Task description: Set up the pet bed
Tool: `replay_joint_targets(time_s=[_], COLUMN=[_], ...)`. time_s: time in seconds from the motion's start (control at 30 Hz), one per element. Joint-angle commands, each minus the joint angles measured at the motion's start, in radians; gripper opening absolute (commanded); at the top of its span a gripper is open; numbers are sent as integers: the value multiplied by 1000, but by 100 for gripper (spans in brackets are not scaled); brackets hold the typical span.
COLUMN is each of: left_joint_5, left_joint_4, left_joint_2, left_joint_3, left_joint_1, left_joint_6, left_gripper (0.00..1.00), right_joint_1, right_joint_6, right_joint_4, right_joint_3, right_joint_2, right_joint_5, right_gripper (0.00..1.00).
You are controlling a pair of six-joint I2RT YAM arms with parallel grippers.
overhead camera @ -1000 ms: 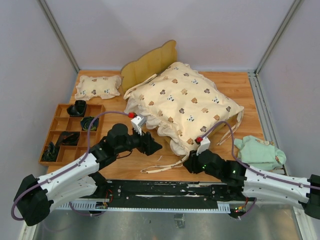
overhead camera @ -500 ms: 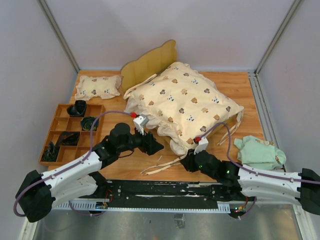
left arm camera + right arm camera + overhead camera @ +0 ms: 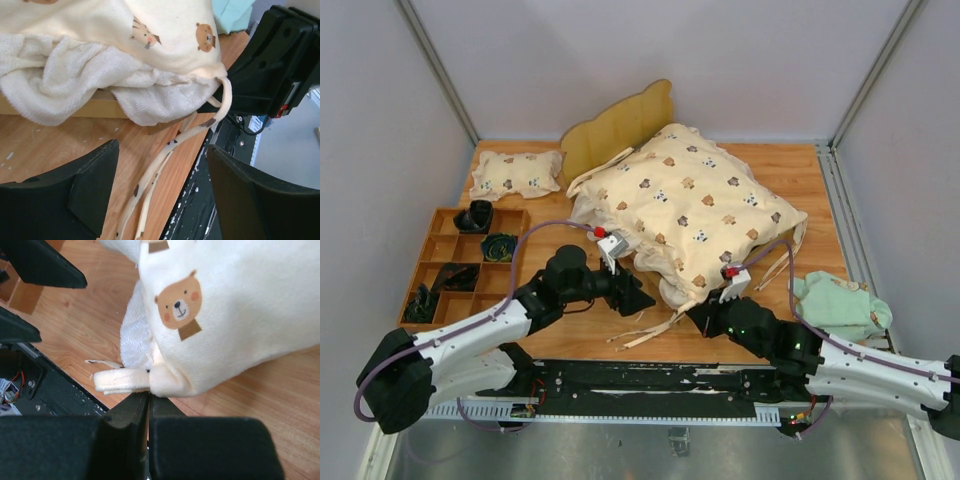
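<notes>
The pet bed shows only its wavy light-wood headboard (image 3: 620, 125) and a strip of side rail (image 3: 95, 107); a cream bear-print quilt (image 3: 690, 205) covers the rest of it. My right gripper (image 3: 695, 312) (image 3: 149, 395) is shut at the quilt's near corner (image 3: 170, 382), where a folded tie strap (image 3: 120, 381) sticks out. Just left of that corner, my left gripper (image 3: 642, 298) (image 3: 162, 146) hangs open over the tabletop. Loose quilt ties (image 3: 170, 152) run between its fingers without being held.
A small bear-print pillow (image 3: 517, 172) lies at the back left. A wooden compartment tray (image 3: 430, 270) with dark items stands on the left. A pale green cloth (image 3: 840, 303) is bunched at the right edge. More ties (image 3: 645, 335) trail toward the table's near edge.
My right gripper moved forward to the quilt's near corner and shut there. The left gripper shifted slightly right toward the same corner and stayed open.
</notes>
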Motion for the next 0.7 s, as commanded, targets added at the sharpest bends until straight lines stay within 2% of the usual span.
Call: replay_joint_targets(time_s=[0.0, 0.33, 0.67], left_joint_5=[100, 136, 97], left_joint_4=[116, 257, 260], left_joint_2=[39, 115, 199], left_joint_3=[4, -17, 44], left_joint_1=[-13, -57, -84], left_joint_6=[7, -43, -44], left_gripper=[76, 81, 81], right_joint_1=[9, 7, 7], right_joint_6=[-73, -187, -222], right_joint_4=[-54, -38, 2], right_joint_3=[71, 178, 228], right_joint_2=[-28, -15, 62], right_joint_5=[71, 169, 172], right_gripper=[0, 0, 0])
